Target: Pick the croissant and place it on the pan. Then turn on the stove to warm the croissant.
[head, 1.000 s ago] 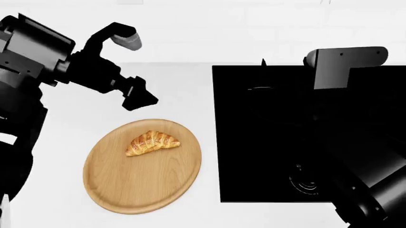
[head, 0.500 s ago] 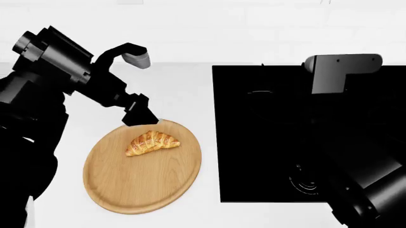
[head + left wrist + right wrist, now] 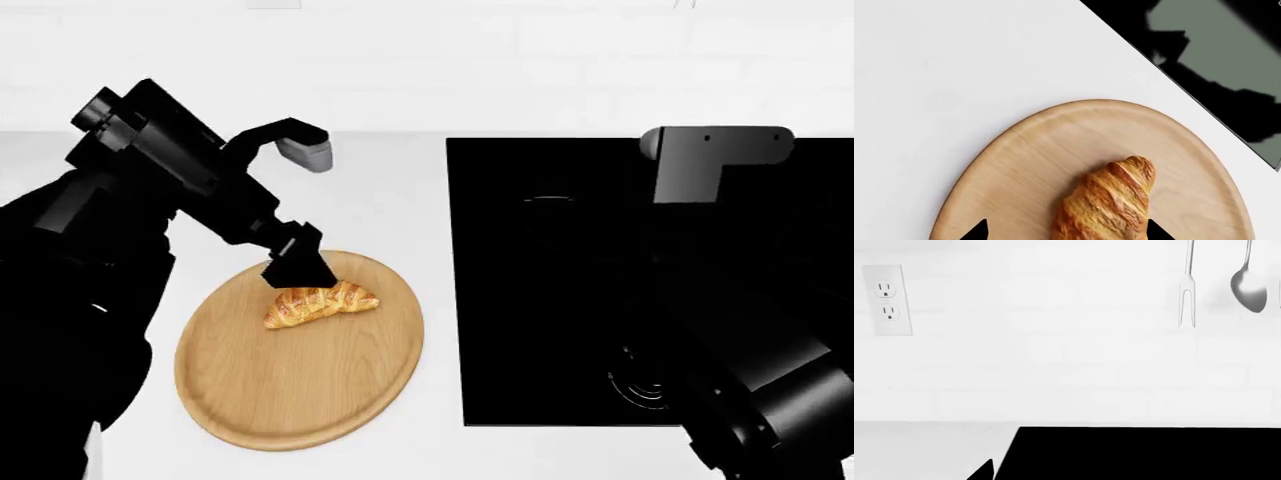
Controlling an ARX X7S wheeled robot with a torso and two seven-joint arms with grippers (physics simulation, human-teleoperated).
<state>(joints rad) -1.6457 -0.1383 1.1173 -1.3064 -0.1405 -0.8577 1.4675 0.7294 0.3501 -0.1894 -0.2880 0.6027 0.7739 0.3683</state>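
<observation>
The croissant (image 3: 320,303) lies on a round light-wood board (image 3: 300,400) left of the stove (image 3: 561,300). My left gripper (image 3: 296,268) hangs just over its far side. In the left wrist view the gripper (image 3: 1066,231) is open, its two dark fingertips (image 3: 977,231) wide apart with the croissant (image 3: 1104,205) between them, untouched. The pan cannot be made out against the black stove. My right arm (image 3: 714,150) reaches over the stove. In the right wrist view only one fingertip (image 3: 984,471) of the right gripper (image 3: 1067,472) shows, set far out to the side.
A dial mark (image 3: 641,385) shows near the stove's front edge. The board (image 3: 1054,150) rests on a white counter (image 3: 387,190). On the back wall are an outlet (image 3: 886,300), a hanging fork (image 3: 1187,285) and a spoon (image 3: 1249,285).
My left arm has swung down and to the right, bringing its gripper from beyond the board's far edge to just over the croissant. The right arm has also moved a little.
</observation>
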